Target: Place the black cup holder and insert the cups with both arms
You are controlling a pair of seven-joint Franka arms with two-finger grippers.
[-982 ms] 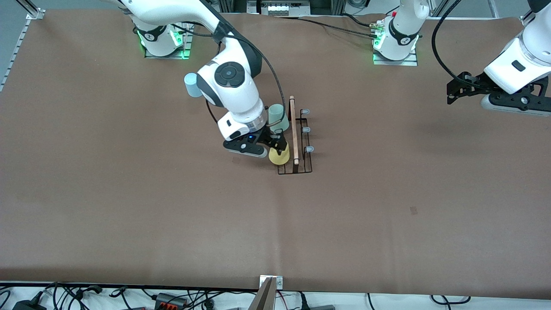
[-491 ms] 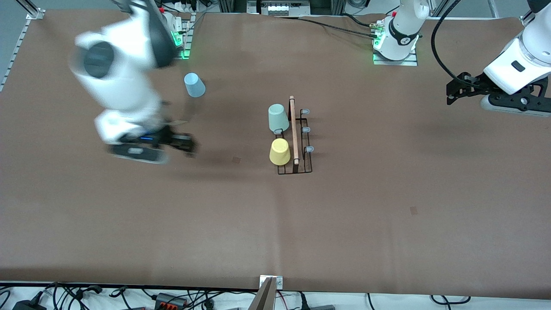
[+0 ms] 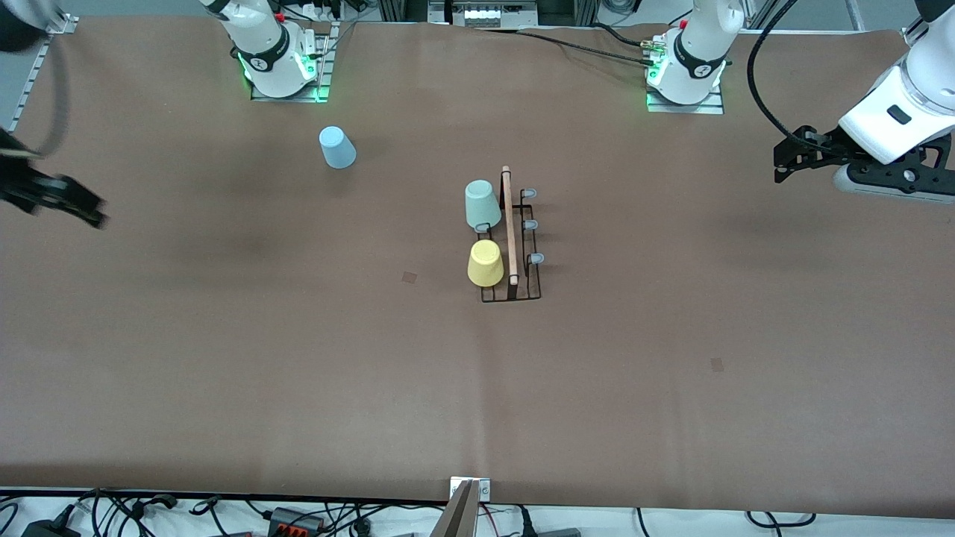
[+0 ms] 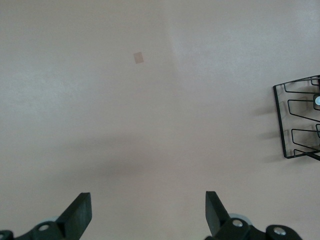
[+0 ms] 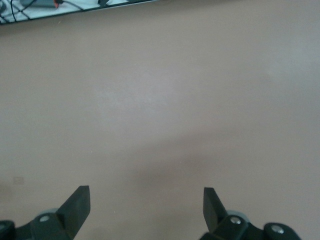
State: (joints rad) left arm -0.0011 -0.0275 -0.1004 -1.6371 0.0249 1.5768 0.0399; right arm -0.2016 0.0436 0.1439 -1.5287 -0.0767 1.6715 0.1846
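Note:
The black cup holder (image 3: 524, 292) stands mid-table, its wooden bar (image 3: 509, 224) on top. A pale green cup (image 3: 481, 203) and a yellow cup (image 3: 485, 262) sit upside down on its pegs, on the side toward the right arm's end. Three blue-tipped pegs (image 3: 531, 224) on the side toward the left arm's end are bare. A light blue cup (image 3: 337, 147) stands upside down on the table near the right arm's base. My right gripper (image 3: 89, 210) is open and empty at the right arm's end of the table (image 5: 146, 210). My left gripper (image 3: 780, 160) waits open and empty at the left arm's end (image 4: 148, 212); its wrist view shows the holder's wire base (image 4: 300, 120).
The arm bases (image 3: 280, 71) (image 3: 686, 78) stand along the table's farthest edge. Small tape marks (image 3: 409, 277) (image 3: 717, 364) lie on the brown table cover. Cables (image 3: 298, 514) run along the edge nearest the camera.
My right gripper has let go of the yellow cup on the holder and swung away to the right arm's end of the table. The left arm has not moved.

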